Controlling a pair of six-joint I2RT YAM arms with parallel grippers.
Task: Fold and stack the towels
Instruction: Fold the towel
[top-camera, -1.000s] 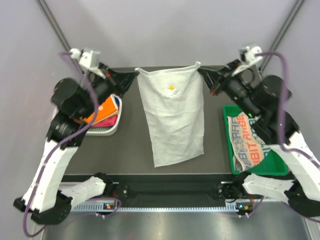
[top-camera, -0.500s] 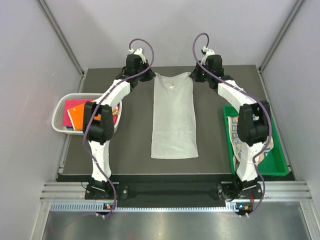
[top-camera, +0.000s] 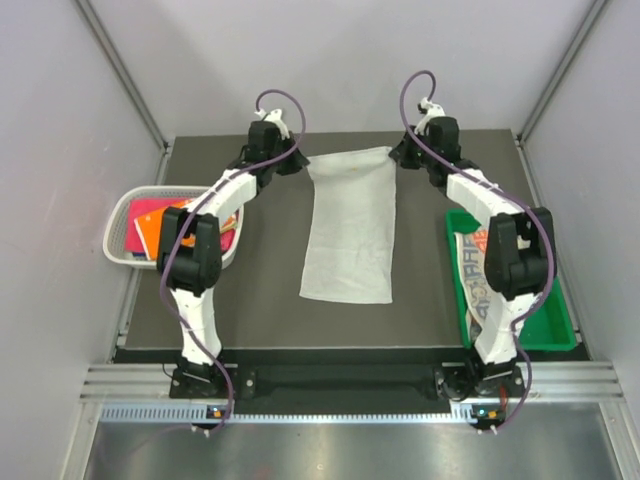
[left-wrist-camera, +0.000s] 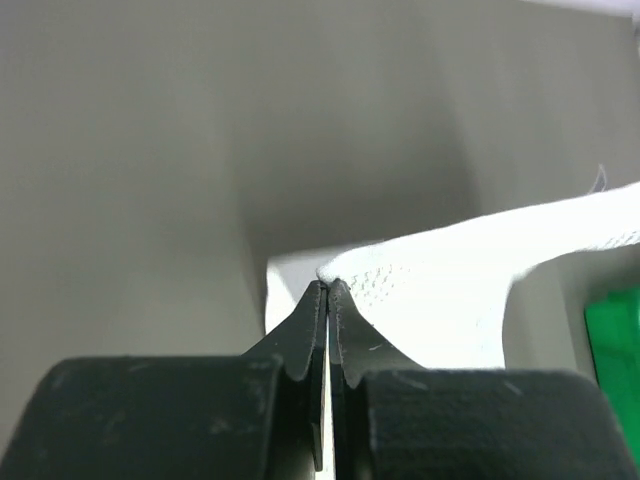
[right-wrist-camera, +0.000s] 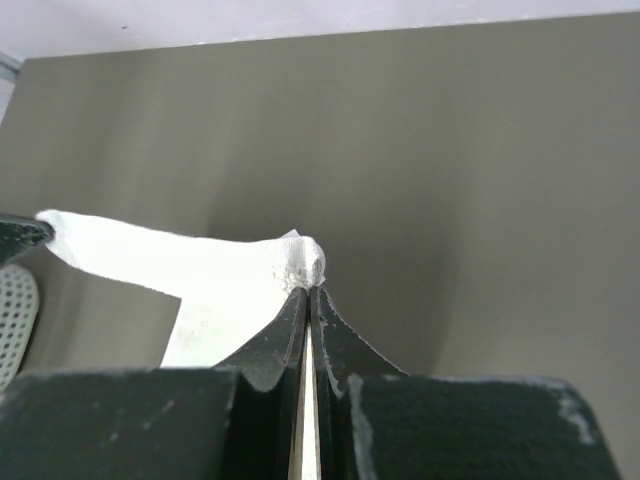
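At the far end of the table (top-camera: 250, 285), a white towel (top-camera: 350, 230) is held by its two far corners, and the rest of it is laid out lengthwise toward the arm bases, pretty much flat. The far-left corner is pinched in the left tool (top-camera: 300, 165). In the wrist view the fingers are pressed together, with only a bit of cloth caught at the tips. Same deal at the far-right corner: the right tool (top-camera: 400, 153) is clamped on a small bunched-up bit of the fabric. Left of the white towel, a white mesh basket (top-camera: 112, 232) is parked at the table's edge, and an orange towel (top-camera: 160, 235) and a pink-red towel (top-camera: 150, 210) can be seen inside it. Right of the white towel, a green tray (top-camera: 550, 325) is set down, and a letter-print towel (top-camera: 478, 270), white with orange and grey letters, is draped in it.
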